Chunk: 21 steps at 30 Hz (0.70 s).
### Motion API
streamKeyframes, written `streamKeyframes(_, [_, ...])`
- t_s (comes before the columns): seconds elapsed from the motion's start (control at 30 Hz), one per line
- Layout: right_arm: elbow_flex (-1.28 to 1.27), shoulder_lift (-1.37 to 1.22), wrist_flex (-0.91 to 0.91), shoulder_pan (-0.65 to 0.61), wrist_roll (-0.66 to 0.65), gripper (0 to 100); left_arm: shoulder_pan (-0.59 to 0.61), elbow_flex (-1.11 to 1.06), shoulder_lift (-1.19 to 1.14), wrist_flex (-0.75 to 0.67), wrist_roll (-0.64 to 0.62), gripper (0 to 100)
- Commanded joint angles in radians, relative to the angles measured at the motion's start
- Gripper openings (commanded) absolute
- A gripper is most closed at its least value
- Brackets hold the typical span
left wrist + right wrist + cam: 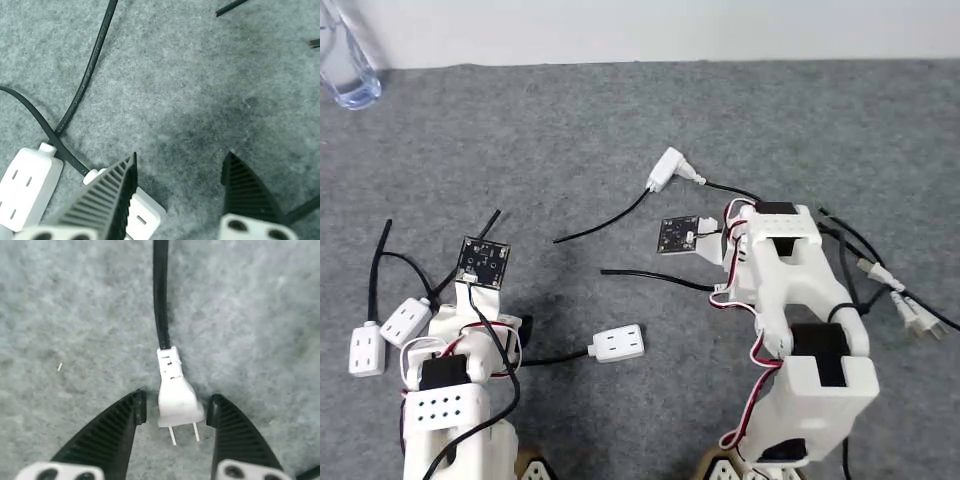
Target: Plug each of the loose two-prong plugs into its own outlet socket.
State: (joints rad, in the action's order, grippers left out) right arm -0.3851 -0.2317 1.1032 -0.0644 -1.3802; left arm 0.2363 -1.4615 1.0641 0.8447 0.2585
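**Plug framed by open fingers.** The right gripper is held spread over the grey felt table. Its black fingers are set either side of a white two-prong plug, which lies flat just beside them. The plug's long axis is lined up with the fingers. Its prongs are pointed back toward the gripper's base, and its black cord is run straight away past the fingertips.

The left gripper is likewise parted, with bare felt between its fingers. One finger is hung over a white outlet socket, and a second socket is laid just beside it, slots up.

From above, that pair is seen at 9 o'clock of the left arm. A third socket is placed between the arms, its long axis on the 9-to-3 line and its cord led off toward 9 o'clock. Two spare plugs are laid at 3 o'clock of the right arm, slanted from 10 to 4 o'clock.
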Motion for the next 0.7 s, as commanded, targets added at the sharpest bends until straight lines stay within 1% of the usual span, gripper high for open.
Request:
streamKeyframes(0.0, [0.029, 0.013, -0.002, -0.053, -0.057, 14.3, -0.005, 0.002, 0.014, -0.021, 0.011, 25])
streamKeyframes(0.1, [0.029, 0.013, -0.027, -0.048, -0.078, 1.0, -0.005, 0.002, 0.014, -0.021, 0.011, 25])
streamKeyframes(0.2, [0.029, 0.015, -0.042, -0.019, -0.021, 1.4, -0.006, 0.002, 0.014, -0.021, 0.011, 25])
streamKeyframes(0.3, [0.029, 0.031, -0.041, -0.008, 0.130, 0.9, -0.006, 0.002, 0.014, -0.021, 0.011, 25])
streamKeyframes(0.37, [0.026, 0.065, -0.041, -0.008, 0.267, 0.8, -0.006, 0.002, 0.014, -0.021, 0.011, 25])
streamKeyframes(0.47, [0.029, 0.154, 0.002, -0.010, 0.514, 0.8, -0.006, 0.002, 0.014, -0.021, 0.011, 25])
streamKeyframes(0.6, [0.023, 0.326, 0.114, -0.012, 0.913, 0.8, -0.006, 0.002, 0.014, -0.021, 0.011, 25])
streamKeyframes(0.67, [0.023, 0.412, 0.176, -0.007, 1.091, 0.8, -0.006, 0.002, 0.014, -0.021, 0.011, 25])
